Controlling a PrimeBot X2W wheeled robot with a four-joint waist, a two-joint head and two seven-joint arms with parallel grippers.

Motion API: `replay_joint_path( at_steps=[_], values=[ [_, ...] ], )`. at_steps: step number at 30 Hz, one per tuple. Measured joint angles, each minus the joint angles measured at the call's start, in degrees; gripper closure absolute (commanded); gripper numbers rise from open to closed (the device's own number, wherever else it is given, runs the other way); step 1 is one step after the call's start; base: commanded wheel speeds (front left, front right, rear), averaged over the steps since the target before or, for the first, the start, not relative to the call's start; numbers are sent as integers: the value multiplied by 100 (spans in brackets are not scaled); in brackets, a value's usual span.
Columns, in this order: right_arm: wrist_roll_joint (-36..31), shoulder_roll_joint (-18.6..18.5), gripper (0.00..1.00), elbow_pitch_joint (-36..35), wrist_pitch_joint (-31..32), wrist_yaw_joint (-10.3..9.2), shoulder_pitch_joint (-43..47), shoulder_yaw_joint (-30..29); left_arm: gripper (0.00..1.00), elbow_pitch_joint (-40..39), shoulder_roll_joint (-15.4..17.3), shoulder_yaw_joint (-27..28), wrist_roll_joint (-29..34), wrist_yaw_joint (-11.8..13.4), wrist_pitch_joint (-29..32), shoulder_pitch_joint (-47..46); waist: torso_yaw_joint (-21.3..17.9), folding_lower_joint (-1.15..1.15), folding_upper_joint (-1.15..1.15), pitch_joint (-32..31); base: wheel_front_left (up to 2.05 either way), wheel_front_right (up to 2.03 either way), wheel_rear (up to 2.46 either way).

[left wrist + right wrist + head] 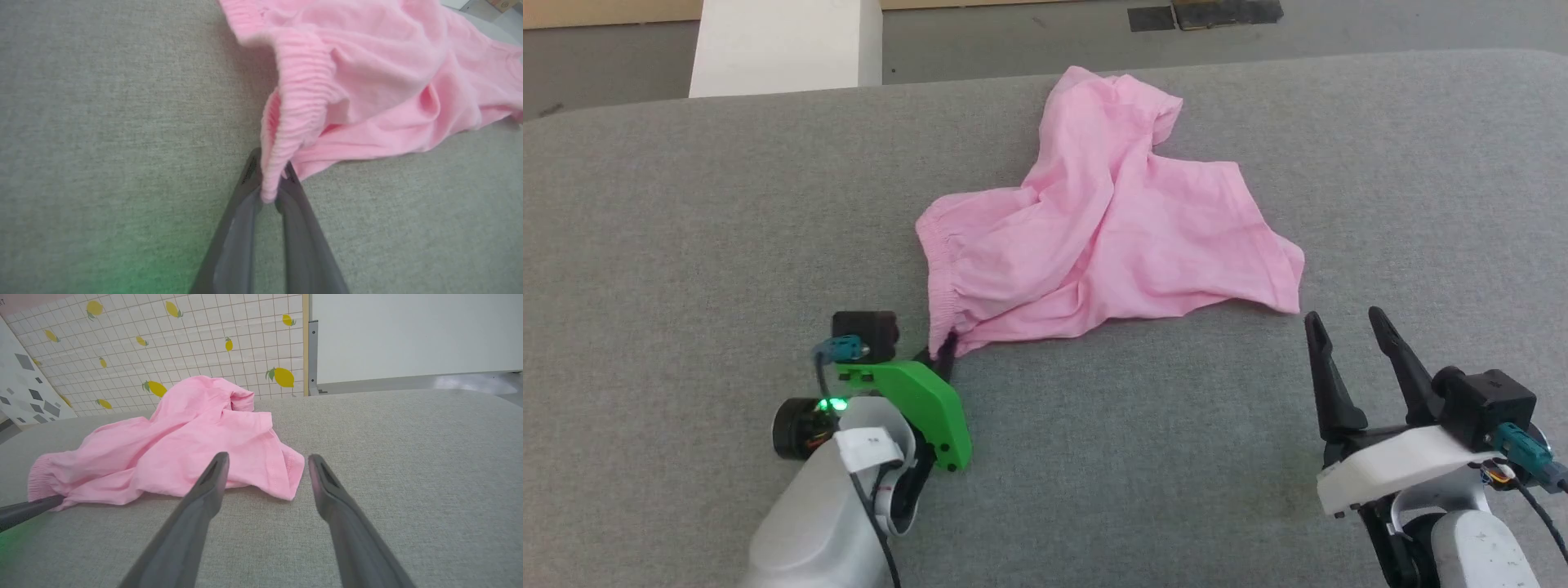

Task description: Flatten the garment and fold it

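The garment (1107, 229) is a crumpled pink pair of shorts lying on the grey padded table (686, 245). Its gathered waistband (294, 106) faces my left side. My left gripper (945, 349) is shut on the near end of that waistband, and the left wrist view shows the ribbed band pinched between the two fingertips of the left gripper (270, 179). My right gripper (1347, 320) stands open just off the garment's near right corner (292, 473), touching nothing. In the right wrist view the right gripper (267, 463) points at that hem, with the garment (184, 449) spread beyond it.
The grey table runs wide on both sides and toward me. Past its far edge stand a white block (784, 45) and a lemon-patterned tiled panel (184, 343). A dark finger of my left gripper (28, 512) reaches in from the left in the right wrist view.
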Motion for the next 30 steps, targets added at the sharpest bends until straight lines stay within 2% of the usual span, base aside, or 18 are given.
replay_joint_path(
  at_steps=[3,8,14,23,30],
  values=[
    [-2,0,0,-14,43,-1,0,-23,100,-102,14,261,-214,168,-183,114,61,0,0,-26,0,0,0],
    [-74,1,0,-86,151,-1,3,-71,100,-486,291,622,-342,389,-311,487,216,0,0,-70,0,0,0],
    [-326,0,0,-80,500,-1,-3,164,100,-1023,516,761,-489,535,-230,782,386,0,0,-78,0,0,0],
    [-365,-13,0,532,1491,0,-589,914,100,-1422,495,720,-554,590,-134,879,496,0,0,108,0,0,0],
    [-336,-16,0,1072,1961,0,-1074,1056,100,-1473,468,690,-565,603,-142,878,608,0,0,220,0,0,0]
  ],
)
